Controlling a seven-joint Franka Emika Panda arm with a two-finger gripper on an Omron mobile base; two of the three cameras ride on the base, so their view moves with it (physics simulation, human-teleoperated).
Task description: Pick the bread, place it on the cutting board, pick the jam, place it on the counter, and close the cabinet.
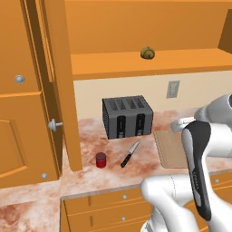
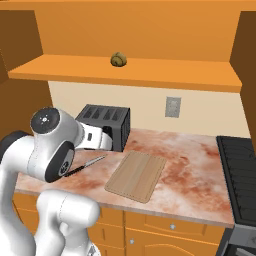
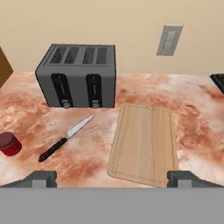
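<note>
The bread (image 1: 147,53) (image 2: 118,59), a small lumpy brown roll, sits on the bottom shelf of the open cabinet (image 1: 136,65) (image 2: 125,70). On the marbled counter (image 1: 90,136) (image 3: 192,113) the red jam (image 1: 101,159) (image 3: 8,143) stands upright at the left. The tan cutting board (image 1: 170,149) (image 2: 136,176) (image 3: 144,144) lies bare to the right. My gripper (image 3: 113,179) hangs open above the counter's front edge, facing the board and the wall, with nothing between its fingers.
A grey four-slot toaster (image 1: 127,117) (image 2: 102,120) (image 3: 78,81) stands against the wall. A black-handled knife (image 1: 130,153) (image 3: 65,138) lies between jar and board. Orange door panels (image 1: 27,104) stand at the left. A black stove (image 2: 240,175) borders the counter on the right.
</note>
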